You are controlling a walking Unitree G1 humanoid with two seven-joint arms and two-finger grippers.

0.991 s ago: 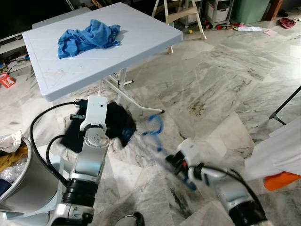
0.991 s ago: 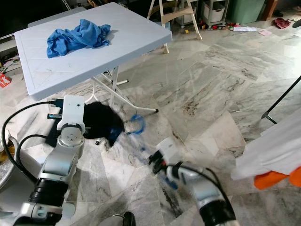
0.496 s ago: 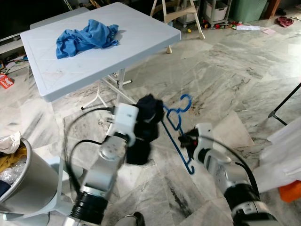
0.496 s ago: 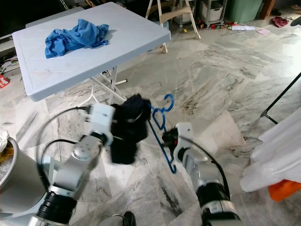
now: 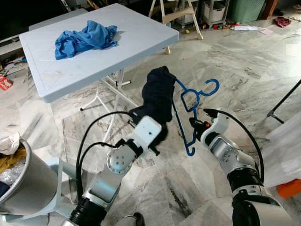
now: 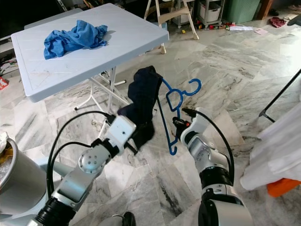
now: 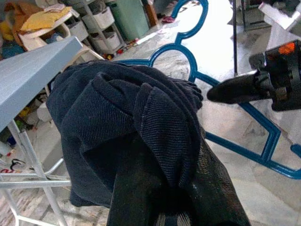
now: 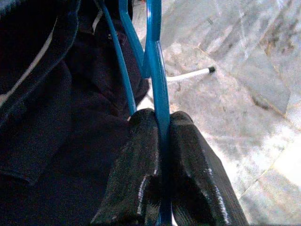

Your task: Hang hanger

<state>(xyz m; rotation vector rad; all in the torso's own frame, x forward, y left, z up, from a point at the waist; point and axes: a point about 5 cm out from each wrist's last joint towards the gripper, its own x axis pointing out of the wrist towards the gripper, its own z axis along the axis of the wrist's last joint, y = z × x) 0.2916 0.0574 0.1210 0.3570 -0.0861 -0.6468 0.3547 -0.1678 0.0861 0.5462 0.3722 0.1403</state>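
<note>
Hanger (image 8: 157, 84) pinched between right gripper (image 8: 162, 141) fingers

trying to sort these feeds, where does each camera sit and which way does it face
Left and right eye views: on the head, looking forward and down at both arms lifting a blue hanger and dark garment beside a white table.
Left wrist view: along the left gripper, facing the garment.
Right wrist view: along the right gripper, clamped on the hanger.
All share hanger and garment.

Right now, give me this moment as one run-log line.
left end effector: shut on dark garment, raised | right end effector: shut on blue hanger | garment draped at hanger's shoulder | hanger not yet hung
</note>
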